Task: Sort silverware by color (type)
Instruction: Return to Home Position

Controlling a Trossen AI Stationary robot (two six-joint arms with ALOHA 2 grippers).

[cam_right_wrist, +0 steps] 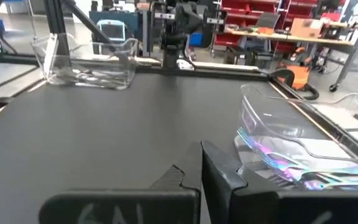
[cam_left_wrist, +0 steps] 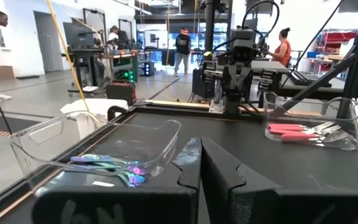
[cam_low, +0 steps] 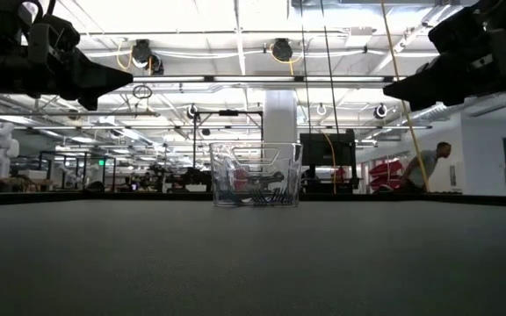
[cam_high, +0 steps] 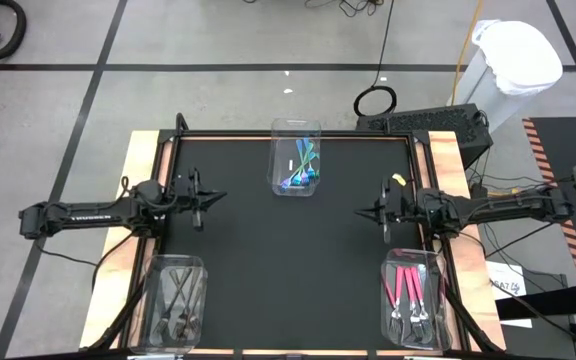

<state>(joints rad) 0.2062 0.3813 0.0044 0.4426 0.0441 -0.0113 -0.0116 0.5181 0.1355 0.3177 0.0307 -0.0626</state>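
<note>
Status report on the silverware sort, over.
Left gripper and right gripper shut, empty, raised at the mat sides. Teal utensils, black utensils, pink utensils binned apart. Nothing in the way.

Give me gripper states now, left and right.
Left gripper: shut, holding nothing, at the left side of the table.
Right gripper: shut, holding nothing, at the table's right side.

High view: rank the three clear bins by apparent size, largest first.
1-2. pink-utensil bin and black-fork bin: they look alike, so no ranking between them.
3. teal-utensil bin: looks smaller, though its distance from the camera may differ.
The left gripper and right gripper wait shut at the table's sides.
</note>
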